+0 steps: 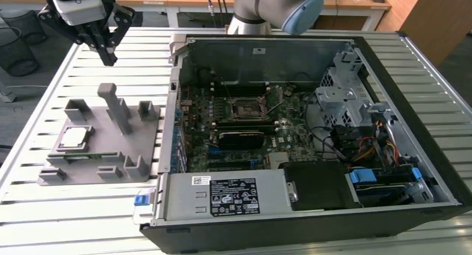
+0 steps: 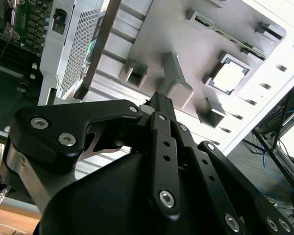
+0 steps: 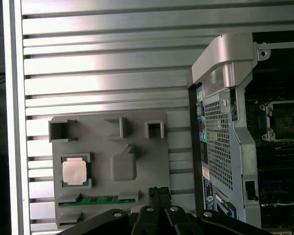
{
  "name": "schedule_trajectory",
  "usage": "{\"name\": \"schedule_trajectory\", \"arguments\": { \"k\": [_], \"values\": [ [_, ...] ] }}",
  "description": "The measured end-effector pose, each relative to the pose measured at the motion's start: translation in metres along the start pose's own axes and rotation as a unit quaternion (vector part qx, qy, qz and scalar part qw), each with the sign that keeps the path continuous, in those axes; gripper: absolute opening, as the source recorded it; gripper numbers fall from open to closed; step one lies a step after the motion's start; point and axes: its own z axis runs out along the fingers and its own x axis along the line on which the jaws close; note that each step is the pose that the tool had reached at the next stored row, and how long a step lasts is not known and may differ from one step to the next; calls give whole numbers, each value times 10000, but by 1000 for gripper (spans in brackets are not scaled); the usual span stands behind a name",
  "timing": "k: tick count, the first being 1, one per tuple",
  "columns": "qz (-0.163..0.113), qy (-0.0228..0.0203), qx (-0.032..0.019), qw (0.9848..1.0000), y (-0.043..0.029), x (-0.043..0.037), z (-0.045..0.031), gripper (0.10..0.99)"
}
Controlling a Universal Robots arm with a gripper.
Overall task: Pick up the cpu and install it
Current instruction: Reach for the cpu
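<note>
Exterior view, leftmost item first: where was the cpu (image 1: 74, 138)?
— Flat, metal top up, in a square pocket of the grey fixture (image 1: 110, 158) on the slatted bench (image 1: 88, 211). A green memory stick (image 1: 74, 157) lay in a slot just beside it.
— End effector (image 1: 109, 58)?
— Hung above the bench past the fixture's far edge, pointing down, closed together with nothing between. Well apart from the cpu.
— So which way to the chip?
— Toward the camera and down, a little to the exterior view's left. The cpu was square, so it had no long axis to align to. Judged that its edges, parallel with the fixture's sides, set the approach angle. One arm, so no choice of hand.
— Further right?
— Open-sided computer case (image 1: 413, 89). The dark socket (image 1: 247, 107) on the board looked vacant and sat well apart from the fixture.
— What did the wrist cameras add?
— First wrist view looked straight down. It showed the cpu (image 3: 74, 171) seated squarely in its pocket, the end effector (image 3: 159, 191) closed at the tips, and the socket (image 3: 284, 120) in the same picture. Second wrist view gave the cpu (image 2: 230, 77) obliquely, beyond the fixture's tall post (image 2: 174, 81). Height above the fixture read best from the exterior view.
</note>
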Motion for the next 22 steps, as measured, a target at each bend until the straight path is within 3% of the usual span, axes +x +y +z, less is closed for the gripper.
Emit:
{"name": "schedule_trajectory", "arguments": {
  "k": [8, 22],
  "values": [
    [0, 5, 0, 10000, -8, 107, 7, 106],
    [0, 6, 0, 10000, -31, 396, 28, 106]
  ]
}}
